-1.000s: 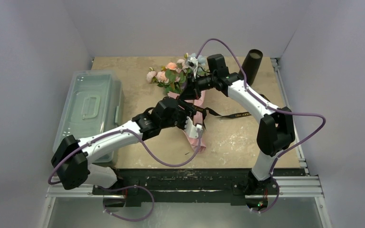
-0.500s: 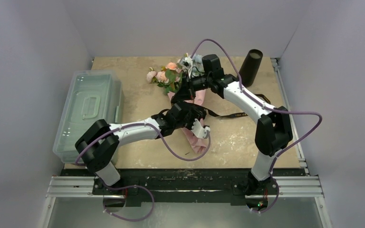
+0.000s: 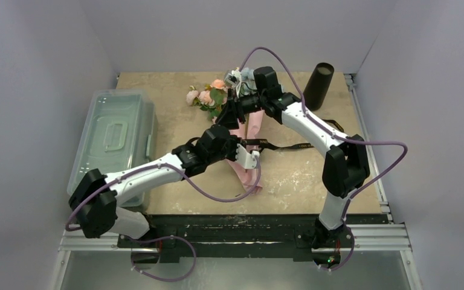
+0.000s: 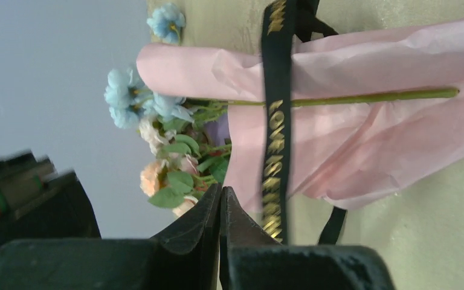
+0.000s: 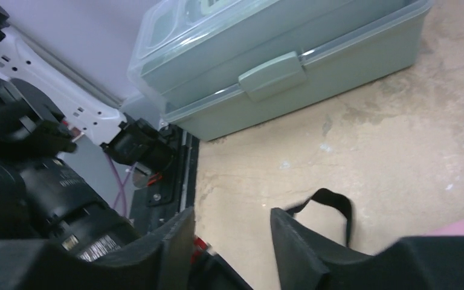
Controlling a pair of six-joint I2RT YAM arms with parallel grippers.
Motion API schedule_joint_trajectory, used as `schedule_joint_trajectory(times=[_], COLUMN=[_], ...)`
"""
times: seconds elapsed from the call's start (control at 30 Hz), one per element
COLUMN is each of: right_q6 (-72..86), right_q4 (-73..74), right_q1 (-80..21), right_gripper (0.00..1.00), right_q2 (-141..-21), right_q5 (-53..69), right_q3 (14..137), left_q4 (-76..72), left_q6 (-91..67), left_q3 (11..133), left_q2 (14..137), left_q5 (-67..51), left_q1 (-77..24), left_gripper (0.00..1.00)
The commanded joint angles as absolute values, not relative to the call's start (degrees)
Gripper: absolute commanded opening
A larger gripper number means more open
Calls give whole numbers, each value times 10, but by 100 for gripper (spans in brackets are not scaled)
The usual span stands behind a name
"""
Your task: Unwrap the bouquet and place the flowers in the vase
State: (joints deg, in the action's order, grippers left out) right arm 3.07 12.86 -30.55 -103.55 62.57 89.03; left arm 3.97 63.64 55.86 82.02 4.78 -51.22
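Unwrapping is in hand: the bouquet (image 3: 254,125) lies between the arms, ribbon (image 4: 276,139) slack across its paper (image 4: 368,139); left gripper (image 4: 220,199) pinched shut on nothing; right gripper (image 5: 232,220) parted, empty; next, pull the ribbon clear; vase (image 3: 319,84) stands far right.

Bouquet (image 3: 254,125) at table (image 3: 175,124) centre, bin (image 3: 113,136) to its left, vase (image 3: 319,84) behind right.

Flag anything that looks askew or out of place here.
The bouquet lies on its side on the table, its pink paper rumpled open and its black ribbon trailing loose to the right. The vase stands upright, far right.
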Motion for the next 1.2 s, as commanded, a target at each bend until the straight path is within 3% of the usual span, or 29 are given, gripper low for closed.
schedule_joint_trajectory(times=[0.0,0.1,0.23,0.33,0.43,0.53,0.6,0.73,0.87,1.0,1.17], right_q6=[16,12,-12,-58,-71,-96,-124,-155,-178,-224,-261], right_q4=[153,175,225,286,313,352,384,423,448,485,500], right_q1=[-273,-235,-173,-140,-112,-86,-69,-26,32,68,101], right_gripper=[59,67,70,72,73,74,75,77,78,79,80], right_q2=[-1044,-1046,-1046,-1040,-1024,-1013,-1006,-990,-974,-971,-977], right_q5=[631,630,625,613,608,606,599,579,533,470,400], right_q3=[956,975,995,1000,978,959,951,934,917,914,904], left_q4=[111,132,157,177,198,212,218,245,285,315,308], left_q6=[520,442,331,300,280,274,281,307,359,367,368], left_q3=[548,556,576,597,633,686,727,803,839,866,842], left_q2=[755,730,712,710,745,823,875,975,1045,1099,1054], left_q5=[43,20,-22,-127,-251,-331,-366,-366,-350,-319,-280], left_q1=[-486,-440,-367,-340,-341,-343,-346,-366,-387,-390,-387], left_gripper=[0,0,0,0,44,71,81,80,74,60,32])
